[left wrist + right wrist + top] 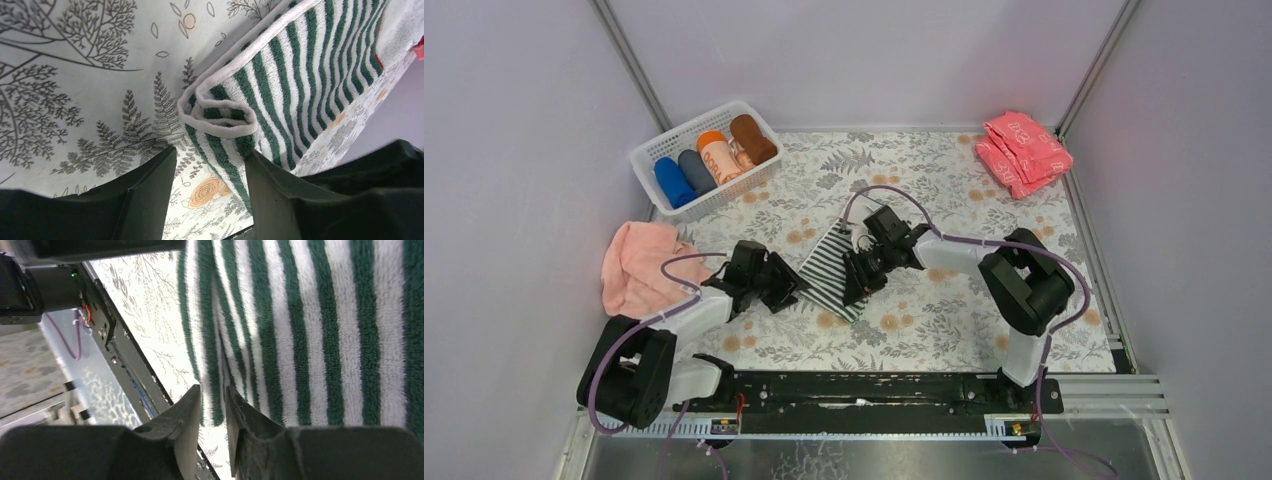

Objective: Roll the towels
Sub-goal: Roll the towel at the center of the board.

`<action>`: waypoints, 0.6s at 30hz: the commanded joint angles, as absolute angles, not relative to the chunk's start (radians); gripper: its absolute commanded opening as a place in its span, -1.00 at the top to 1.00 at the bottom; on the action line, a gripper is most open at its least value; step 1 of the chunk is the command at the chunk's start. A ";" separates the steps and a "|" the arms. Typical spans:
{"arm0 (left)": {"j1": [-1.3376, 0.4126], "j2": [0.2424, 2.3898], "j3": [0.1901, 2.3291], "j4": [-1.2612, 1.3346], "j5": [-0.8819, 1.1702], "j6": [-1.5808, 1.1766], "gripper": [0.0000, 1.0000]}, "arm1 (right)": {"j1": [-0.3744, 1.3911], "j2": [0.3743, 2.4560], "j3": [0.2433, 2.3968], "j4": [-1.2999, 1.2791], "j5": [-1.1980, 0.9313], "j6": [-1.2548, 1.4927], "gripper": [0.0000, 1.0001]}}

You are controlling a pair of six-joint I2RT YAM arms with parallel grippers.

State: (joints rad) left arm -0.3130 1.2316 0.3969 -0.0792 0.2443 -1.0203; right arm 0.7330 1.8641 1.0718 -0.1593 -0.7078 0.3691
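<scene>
Since the surface [944, 330] carries the striped towel [829, 270] at its middle, one end just coiled, I should hold it taut. My right hand [211, 400] is opening above the towel; my left hand [210, 160], fingers apart, straddles the coil. Rolling straight should keep it tight. One basket [649, 160] holds four rolls [714, 158]; one loose pink towel [636, 265]; one red folded stack [1024, 150].

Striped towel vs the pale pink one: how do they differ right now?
Look: the striped towel is green-and-white striped; the pink towel is plain.
Pose: the striped towel lies mostly flat, one end curled into a starting roll; the pink towel is a crumpled heap.
Handling: the left gripper and right gripper work the striped towel, the right opening above it; neither is at the pink towel.
Shared: both on the table, neither fully rolled.
</scene>
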 commanded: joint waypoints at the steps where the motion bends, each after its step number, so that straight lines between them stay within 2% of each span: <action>1: -0.309 1.308 0.341 -0.122 0.164 -0.996 -0.07 | 0.799 1.742 1.153 -0.287 -0.479 0.280 0.32; 6: -0.308 1.335 0.345 -0.117 0.160 -0.991 -0.07 | 0.904 1.676 1.191 -0.335 -0.287 0.202 0.20; 11: -0.309 1.347 0.346 -0.114 0.163 -0.989 -0.07 | 0.989 1.694 1.213 -0.306 -0.256 0.176 0.15; 18: -0.309 1.346 0.346 -0.115 0.163 -0.986 -0.06 | 1.008 1.761 1.228 -0.305 -0.241 0.150 0.12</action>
State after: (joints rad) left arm -0.3130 1.2884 0.3973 0.0154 0.2604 -1.0248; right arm 1.0031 1.7302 1.1893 -0.3031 -0.2886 0.1898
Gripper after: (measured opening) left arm 0.527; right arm 0.430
